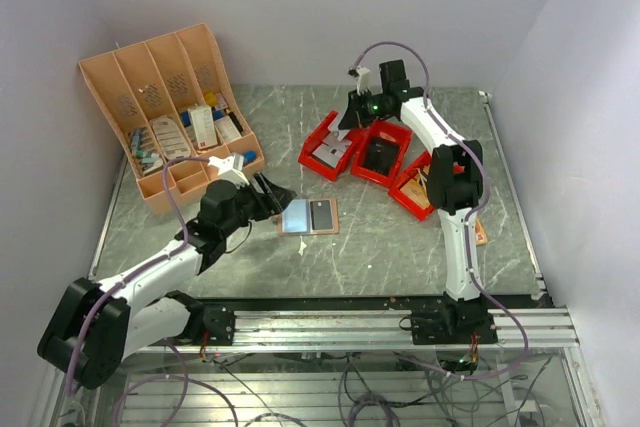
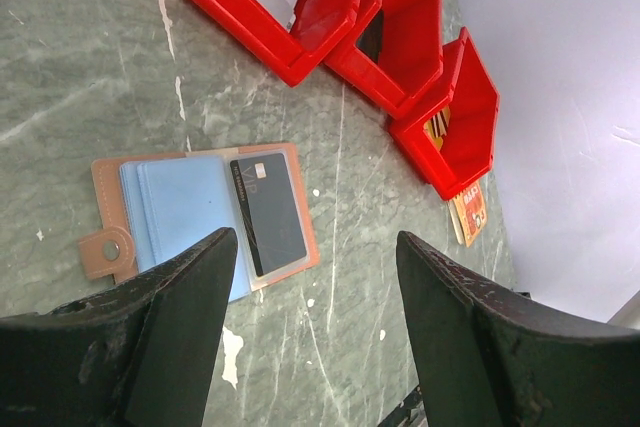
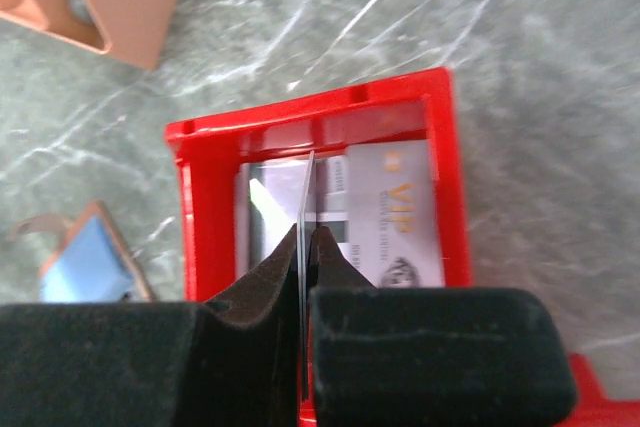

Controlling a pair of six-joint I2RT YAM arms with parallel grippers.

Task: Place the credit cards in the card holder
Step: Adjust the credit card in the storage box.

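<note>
Nearest to me, my left gripper hangs low over the table, a grey-green slab with pale marble veining. Its two matte black fingers are spread wide and hold nothing.

Just beyond those fingertips the card holder lies open and flat on the table. It is a small tan, leather-like folding wallet with soft pale blue sleeves inside and a rounded closing tab carrying a metal snap button. A glossy black card marked VIP sits on one half. I cannot tell whether it is tucked into a sleeve or only resting on top.

Further out, three shiny red plastic bins stand in a row, touching one another and well apart from the card holder. A small orange-printed card lies flat on the table just beside the end bin.

My right gripper is poised over the first bin. Its black foam-faced pads are pressed almost together, pinching a thin pale card that I see edge-on and upright. Below it, flat in the bin, lies a silver card with gold VIP lettering.

Farthest back on the left, a large orange-tan slotted organiser rack with perforated walls leans back, small items in its lower pockets.
</note>
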